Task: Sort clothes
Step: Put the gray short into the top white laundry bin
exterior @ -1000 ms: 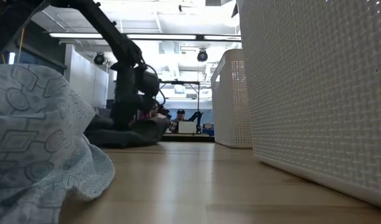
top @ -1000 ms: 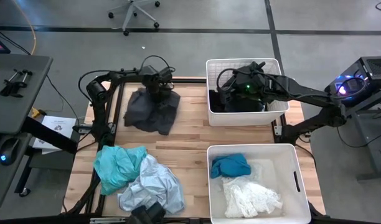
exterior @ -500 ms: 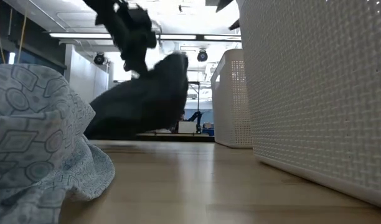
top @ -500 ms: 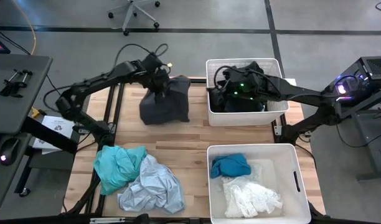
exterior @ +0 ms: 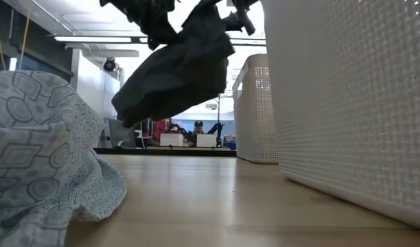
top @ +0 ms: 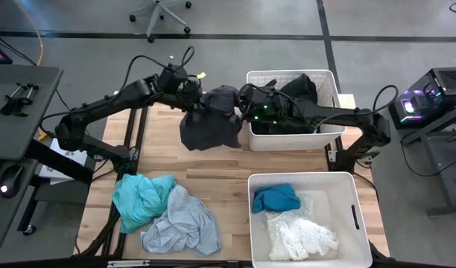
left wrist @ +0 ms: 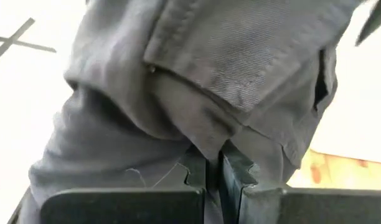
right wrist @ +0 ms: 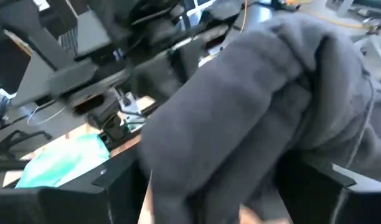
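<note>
Left gripper (top: 192, 103) clamps grey garment (top: 211, 123) aloft beside far bin (top: 328, 82); right gripper (top: 247, 112) seemingly open. Two garments left at table's (top: 213, 167) near-left corner.

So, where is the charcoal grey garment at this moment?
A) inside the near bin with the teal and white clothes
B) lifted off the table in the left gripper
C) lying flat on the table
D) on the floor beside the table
B: the charcoal grey garment hangs clear above the table, pinched in the left gripper beside the far bin.
</note>
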### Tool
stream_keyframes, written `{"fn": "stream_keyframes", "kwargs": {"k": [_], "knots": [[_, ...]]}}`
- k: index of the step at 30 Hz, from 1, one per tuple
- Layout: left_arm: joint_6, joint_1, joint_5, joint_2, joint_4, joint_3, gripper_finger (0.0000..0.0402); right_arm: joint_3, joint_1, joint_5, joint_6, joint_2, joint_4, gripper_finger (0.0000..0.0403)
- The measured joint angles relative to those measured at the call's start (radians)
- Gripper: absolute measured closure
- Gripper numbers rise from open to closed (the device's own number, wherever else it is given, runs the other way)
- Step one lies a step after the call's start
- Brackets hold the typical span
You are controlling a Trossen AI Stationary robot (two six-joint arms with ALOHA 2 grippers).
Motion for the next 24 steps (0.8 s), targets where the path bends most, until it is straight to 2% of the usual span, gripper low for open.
{"fn": "stream_keyframes", "kwargs": {"k": [4, 7, 9, 12, 17, 19, 24], "knots": [[0.011, -0.046, 0.009, -0.001, 0.027, 0.0, 0.04, 0.002, 0.001, 0.006, 0.001, 0.005, 0.014, 0.0105], [0.052, -0.075, 0.055, -0.001, 0.058, 0.0, 0.04, 0.002, 0.0, -0.064, 0.003, 0.006, 0.027, 0.0116], [0.068, -0.092, 0.067, -0.001, 0.079, 0.0, 0.04, 0.002, 0.0, -0.12, 0.001, 0.006, 0.046, 0.0141], [0.071, -0.104, 0.068, -0.001, 0.108, 0.0, 0.04, 0.003, 0.003, -0.143, 0.005, 0.006, 0.056, 0.021], [0.072, -0.105, 0.042, -0.001, 0.119, 0.0, 0.0393, 0.003, 0.002, -0.133, 0.028, 0.001, 0.068, 0.0356], [0.071, -0.099, 0.03, -0.002, 0.127, 0.001, 0.0383, 0.02, 0.001, -0.094, 0.021, -0.01, 0.041, 0.0361], [0.014, -0.067, 0.026, -0.042, 0.166, 0.007, 0.0356, 0.183, 0.015, 0.135, -0.049, -0.07, -0.19, 0.0348]]}}
